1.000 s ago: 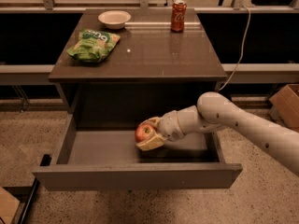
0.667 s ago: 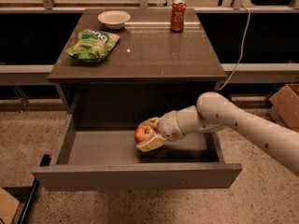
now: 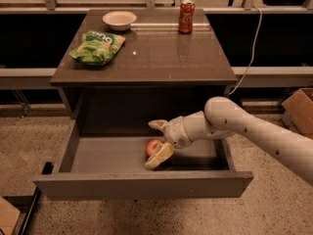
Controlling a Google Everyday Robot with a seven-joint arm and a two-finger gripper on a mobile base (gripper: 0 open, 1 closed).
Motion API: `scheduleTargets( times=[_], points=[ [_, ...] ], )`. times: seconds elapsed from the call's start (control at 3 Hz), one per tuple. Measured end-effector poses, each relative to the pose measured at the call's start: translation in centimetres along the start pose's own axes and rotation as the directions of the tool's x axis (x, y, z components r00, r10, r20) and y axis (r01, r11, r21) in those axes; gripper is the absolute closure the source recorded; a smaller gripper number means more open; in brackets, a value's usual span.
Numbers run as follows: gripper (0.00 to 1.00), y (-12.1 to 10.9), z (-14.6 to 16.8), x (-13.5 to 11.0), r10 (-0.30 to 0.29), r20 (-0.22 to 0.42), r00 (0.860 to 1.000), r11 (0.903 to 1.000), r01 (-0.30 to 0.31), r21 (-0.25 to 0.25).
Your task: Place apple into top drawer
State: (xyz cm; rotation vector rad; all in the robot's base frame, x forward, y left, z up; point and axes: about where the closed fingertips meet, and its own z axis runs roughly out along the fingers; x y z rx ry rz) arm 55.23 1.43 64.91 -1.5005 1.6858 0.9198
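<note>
The top drawer (image 3: 98,155) is pulled out under the table, grey inside with a plain front panel. The red apple (image 3: 153,147) lies on the drawer floor near the middle. My gripper (image 3: 157,141) reaches in from the right, just above the drawer, and is open. One finger (image 3: 157,125) points up and back, away from the apple. The other finger (image 3: 160,157) lies beside the apple at its front right. The fingers no longer hold the apple.
On the table top (image 3: 161,58) are a green chip bag (image 3: 98,47), a white bowl (image 3: 119,19) and a red soda can (image 3: 186,10). A cable (image 3: 252,43) hangs at the right. A cardboard box (image 3: 299,109) stands on the floor at the far right.
The gripper has opened and let go of the apple, which has dropped a little and now rests on the drawer floor. The arm has barely moved.
</note>
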Motion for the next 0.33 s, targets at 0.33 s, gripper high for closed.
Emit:
scheduleTargets(
  times=[0.33],
  points=[
    [0.00,0.00,0.00,0.00,0.000,0.000,1.000,1.0000,0.000,0.000]
  ],
)
